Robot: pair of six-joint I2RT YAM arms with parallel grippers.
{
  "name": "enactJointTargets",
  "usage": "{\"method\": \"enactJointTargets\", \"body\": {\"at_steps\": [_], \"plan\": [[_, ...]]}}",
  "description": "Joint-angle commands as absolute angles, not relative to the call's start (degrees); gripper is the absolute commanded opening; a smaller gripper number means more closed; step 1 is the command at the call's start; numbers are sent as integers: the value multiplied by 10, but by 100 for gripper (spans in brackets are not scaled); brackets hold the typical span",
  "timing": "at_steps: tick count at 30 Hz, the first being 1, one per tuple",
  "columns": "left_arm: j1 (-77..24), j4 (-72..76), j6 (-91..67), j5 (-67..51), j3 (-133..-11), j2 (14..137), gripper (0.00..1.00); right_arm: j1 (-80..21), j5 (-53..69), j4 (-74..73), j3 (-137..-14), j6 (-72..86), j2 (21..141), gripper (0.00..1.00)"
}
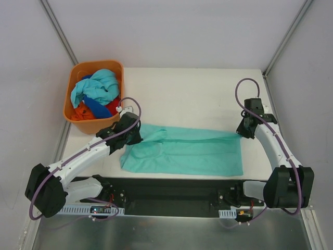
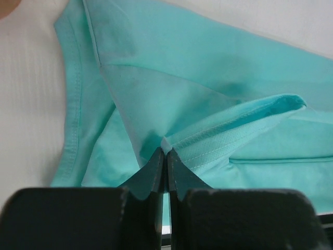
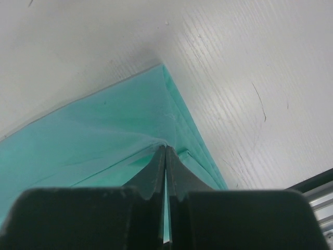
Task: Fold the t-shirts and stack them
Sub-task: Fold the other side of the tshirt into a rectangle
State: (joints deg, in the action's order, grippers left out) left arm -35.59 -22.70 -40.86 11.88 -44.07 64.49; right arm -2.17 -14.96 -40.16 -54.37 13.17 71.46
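Top external first: find teal shirt spread flat on table between the arms, other shirts heaped in basket at far left. Note left gripper pinched shut on teal shirt's raised far-left fold, right gripper clamped on its far-right corner. Lift both ends level, keep cloth taut between, carry far edge to near edge in step, lay edge on edge without dragging the lower layer, let go only once flat

Bright, even diffuse light w/ soft shadows — top cam sharp, wrist cams soft at btm.
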Motion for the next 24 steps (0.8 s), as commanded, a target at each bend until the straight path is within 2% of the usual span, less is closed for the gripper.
{"method": "enactJointTargets", "body": {"at_steps": [1,6,8,9,13,14,15,17,18,19,21,24], "plan": [[-367,-202,-454,99,-394,607,0,-17,-172,-410,-531,127,719,0],[-375,-190,-475,84,-344,582,0,-16,-166,-407,-517,121,727,1],[-377,-187,-476,76,-332,579,0,-16,-170,-408,-512,123,732,4],[-378,-187,-475,69,-330,578,3,-15,-171,-410,-507,126,732,7],[-379,-188,-482,27,-302,547,34,-16,-185,-433,-497,129,715,36],[-379,-188,-482,18,-299,525,44,-16,-193,-439,-495,132,708,43],[-380,-188,-482,8,-295,513,62,-16,-197,-452,-494,133,702,66],[-380,-187,-483,-20,-290,477,77,-16,-192,-462,-492,132,683,74],[-381,-187,-484,-25,-291,467,95,-16,-186,-467,-492,132,676,80],[-381,-187,-483,-24,-300,459,99,-16,-178,-467,-492,128,662,85],[-380,-187,-471,-15,-316,457,99,-15,-133,-461,-497,124,645,97],[-381,-183,-454,-4,-367,503,99,-17,-49,-433,-500,108,635,97]]}}
